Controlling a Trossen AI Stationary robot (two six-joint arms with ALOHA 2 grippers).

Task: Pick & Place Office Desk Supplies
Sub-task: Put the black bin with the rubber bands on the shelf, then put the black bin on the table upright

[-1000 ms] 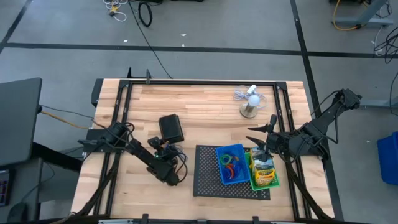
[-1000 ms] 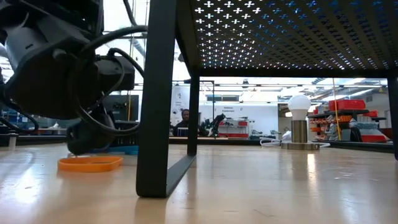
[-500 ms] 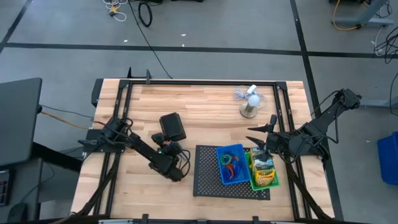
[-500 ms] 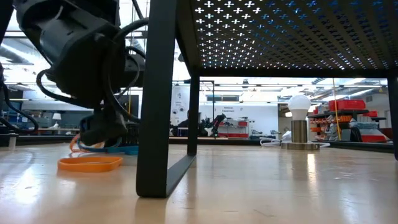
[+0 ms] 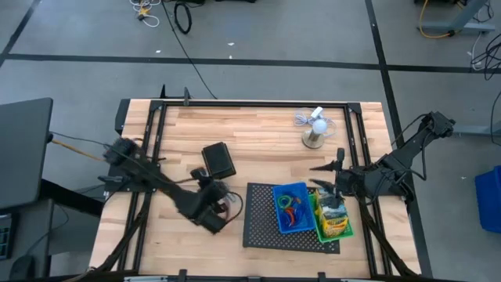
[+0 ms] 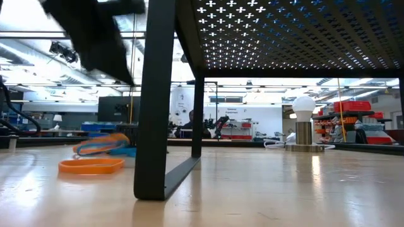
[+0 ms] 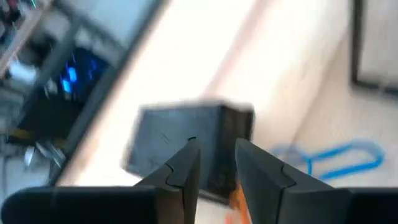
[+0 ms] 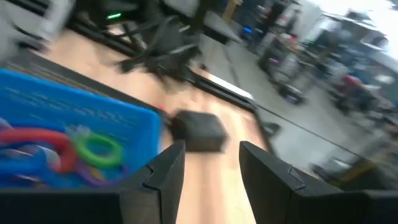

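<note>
Your left gripper (image 5: 210, 215) hangs over the bare wood near the table's middle, between the black bin (image 5: 216, 160) and the large black mesh tray (image 5: 258, 227). In the left wrist view its two fingers (image 7: 186, 165) stand close together with a narrow gap, and a scrap of orange shows at their tips; whether they pinch anything you cannot tell. The loose rubber bands lie on the wood just beside it: an orange loop (image 6: 91, 165) nearest the low camera, and a blue loop (image 7: 329, 158) a little beyond, lying flat with its long side running toward the tray. The blue bin (image 5: 291, 207), already holding coloured bands, sits on the tray on the gripper's far side. Your right gripper (image 5: 329, 184) waits above the green bin (image 5: 333, 223) with its crayon box, fingers parted and empty. The left arm is clearly the nearer one to the loose bands.
</note>
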